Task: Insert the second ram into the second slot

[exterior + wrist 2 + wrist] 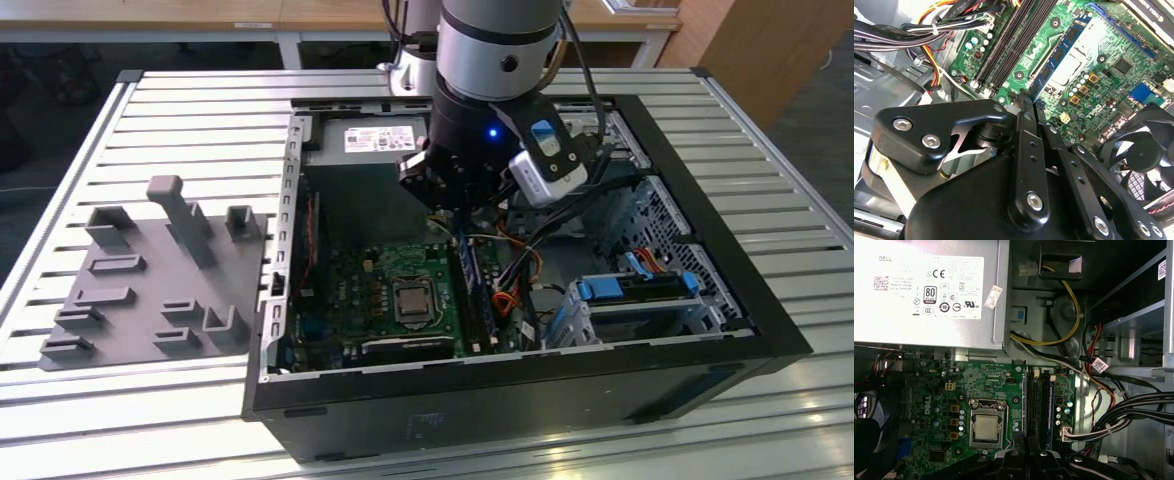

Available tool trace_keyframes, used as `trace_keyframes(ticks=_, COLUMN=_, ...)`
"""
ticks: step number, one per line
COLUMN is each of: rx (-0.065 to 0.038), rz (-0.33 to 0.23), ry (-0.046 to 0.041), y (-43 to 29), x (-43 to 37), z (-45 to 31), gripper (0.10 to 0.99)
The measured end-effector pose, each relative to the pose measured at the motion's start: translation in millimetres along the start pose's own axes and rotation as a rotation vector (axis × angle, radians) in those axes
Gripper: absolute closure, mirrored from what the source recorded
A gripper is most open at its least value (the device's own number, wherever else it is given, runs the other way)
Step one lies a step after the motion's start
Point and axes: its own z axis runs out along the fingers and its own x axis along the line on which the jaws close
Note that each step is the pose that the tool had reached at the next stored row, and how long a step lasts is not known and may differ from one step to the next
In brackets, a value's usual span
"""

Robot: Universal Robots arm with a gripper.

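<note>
We saw the jaws (pixel 1033 104) drawn nearly together in the second wrist view, w/ the near end of the second ram (pixel 1059 52) running in between the tips. We read them as closed on that end, though the contact itself was hidden. The stick lay lengthwise along the slot nearest the CPU socket (pixel 986 425), blue face and dark chips showing; whether it was seated or only resting on the slot we couldn't tell. Beside it, on the side away from the socket, ran dark, empty-looking slots (pixel 1011 37). Around these sat the green motherboard (pixel 989 385), a fan (pixel 1146 145), cable bundles (pixel 1134 410) and the power supply (pixel 929 290), all inside the open PC case (pixel 754 310) on the slatted tabletop (pixel 80 130), w/ a grey parts fixture (pixel 147 290) at the exterior view's left. Our judgement on handling: light, thin, stiff lengthwise but brittle, w/ little tolerance for twist. It's best held by the bare top edge or short ends, not the chips or contact edge, and kept square to the slot, since a skewed push could crack the board or the latches.
</note>
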Motion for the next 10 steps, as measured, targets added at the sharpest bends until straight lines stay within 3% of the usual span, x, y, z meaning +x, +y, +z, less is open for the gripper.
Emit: trace_keyframes(ticks=10, rx=0.000, rz=0.000, ry=0.0000, y=-0.1, x=0.0, z=2.2, gripper=0.949)
